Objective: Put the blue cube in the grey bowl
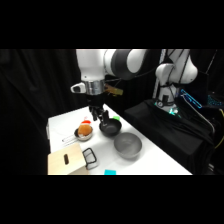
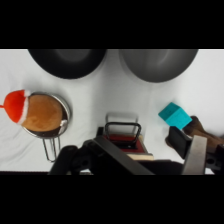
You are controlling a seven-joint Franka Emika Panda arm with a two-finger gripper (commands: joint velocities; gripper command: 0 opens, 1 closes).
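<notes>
— Where is the blue cube (image 2: 175, 115) found, taken from the gripper (image 1: 98, 114)?

— It is seen lying on the white table (image 1: 155, 162), apart from the gripper. In the side view it is set well away from it, at the table's near edge. In the wrist view it is shown low and to the right, close to the dark linkage. No contact with it can be made out.

— And the grey bowl (image 2: 158, 64)?

— It is placed beyond the cube, at the top right of the wrist view. The black bowl (image 2: 67, 62) is set beside it at the top left. In the side view the gripper is hung high above the table, not above either bowl.

— Why would the gripper be held there?

— It is judged that the cube has not yet been approached. The height is probably kept so that the bowls, the small pan (image 2: 46, 114) with its orange thing and the black wire frame (image 2: 122, 132) are cleared.

— How is the gripper set: spread or pressed together?

— It is spread. Nothing is seen to be carried; the cube is left free on the table.

— What is called for next?

— A move over the cube and a descent onto it, it is supposed.
</notes>
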